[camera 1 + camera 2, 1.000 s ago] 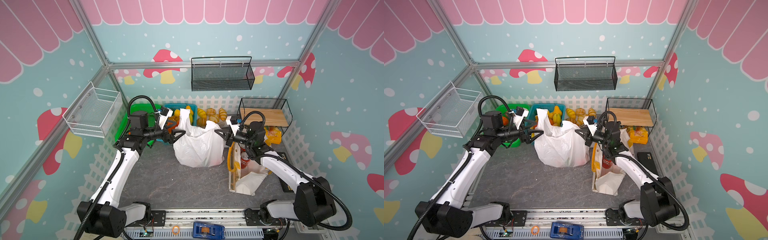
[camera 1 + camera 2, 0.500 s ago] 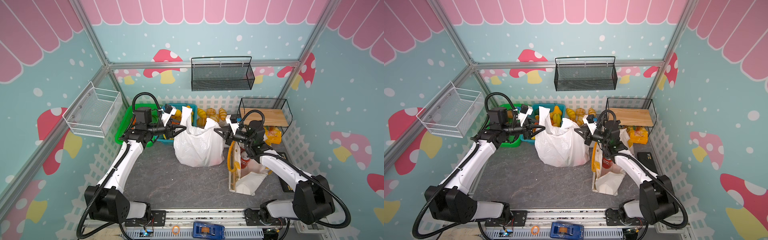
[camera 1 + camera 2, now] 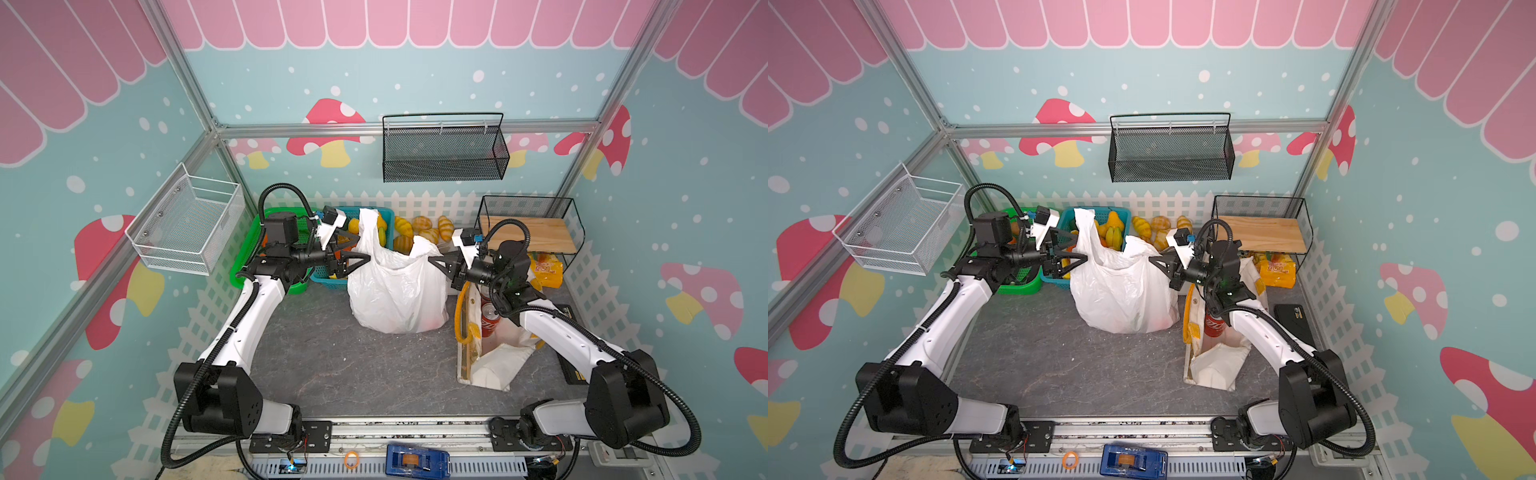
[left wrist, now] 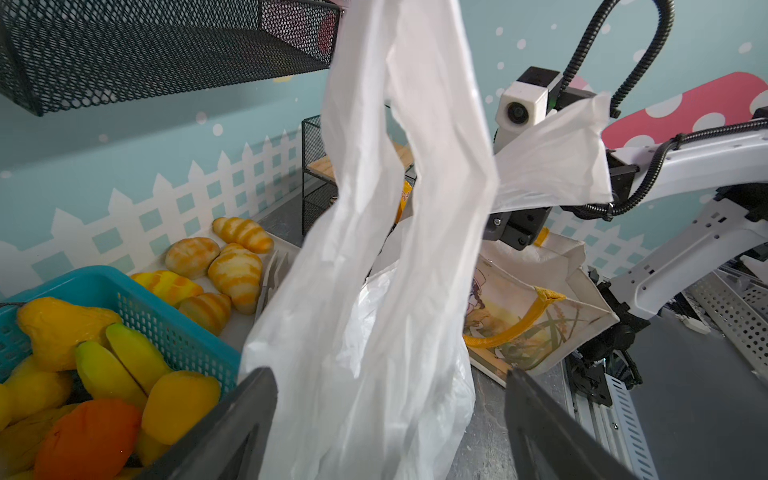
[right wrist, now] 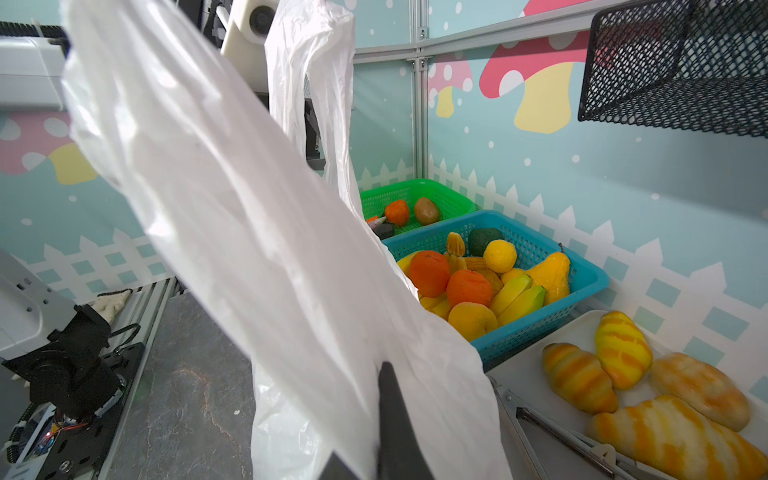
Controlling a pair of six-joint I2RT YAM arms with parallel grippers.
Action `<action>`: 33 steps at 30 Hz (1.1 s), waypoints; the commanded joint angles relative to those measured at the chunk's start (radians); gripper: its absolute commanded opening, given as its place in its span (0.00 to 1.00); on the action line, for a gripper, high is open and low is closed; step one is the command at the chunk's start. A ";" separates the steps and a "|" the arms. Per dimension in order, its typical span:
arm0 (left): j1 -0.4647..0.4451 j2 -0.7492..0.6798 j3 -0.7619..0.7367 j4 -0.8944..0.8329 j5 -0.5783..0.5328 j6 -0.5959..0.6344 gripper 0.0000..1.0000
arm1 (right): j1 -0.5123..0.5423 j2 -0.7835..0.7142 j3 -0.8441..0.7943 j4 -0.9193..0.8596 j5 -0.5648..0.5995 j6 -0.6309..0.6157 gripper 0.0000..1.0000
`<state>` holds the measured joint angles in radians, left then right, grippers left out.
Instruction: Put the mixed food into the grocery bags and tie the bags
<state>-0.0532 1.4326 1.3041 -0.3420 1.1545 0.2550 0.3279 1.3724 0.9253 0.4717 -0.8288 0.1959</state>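
soda can (image 3: 490, 323) in tote (image 3: 492, 370), bag (image 3: 395, 291) seemingly filled

Left pincer (image 4: 386, 380) spread wide, bag (image 4: 374, 324) handle dangling right between the jaws, tote (image 4: 523, 299) just past it.

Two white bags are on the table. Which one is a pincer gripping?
The thin plastic bag in the middle: the right pincer is shut on one of its handles. The tote with yellow handles lies beside it, ungripped.
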 commanded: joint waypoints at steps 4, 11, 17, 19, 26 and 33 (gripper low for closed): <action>0.003 0.065 0.073 -0.045 0.060 0.055 0.84 | -0.003 0.002 0.030 0.012 -0.018 -0.005 0.00; -0.066 0.130 0.133 -0.045 0.044 0.064 0.73 | -0.003 0.004 0.036 0.012 -0.018 0.004 0.00; -0.088 0.186 0.180 -0.045 0.053 0.057 0.60 | -0.003 -0.003 0.034 0.000 -0.008 -0.004 0.00; -0.100 0.197 0.188 -0.045 0.045 0.056 0.61 | -0.003 -0.002 0.034 -0.001 -0.008 -0.003 0.00; -0.064 0.213 0.205 -0.011 0.055 -0.005 0.74 | -0.003 -0.013 0.032 -0.021 0.003 -0.019 0.00; 0.001 0.191 0.183 -0.011 0.077 -0.016 0.79 | -0.003 -0.009 0.034 -0.027 0.007 -0.025 0.00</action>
<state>-0.0662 1.6329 1.4799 -0.3614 1.1988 0.2340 0.3279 1.3720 0.9306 0.4469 -0.8207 0.1909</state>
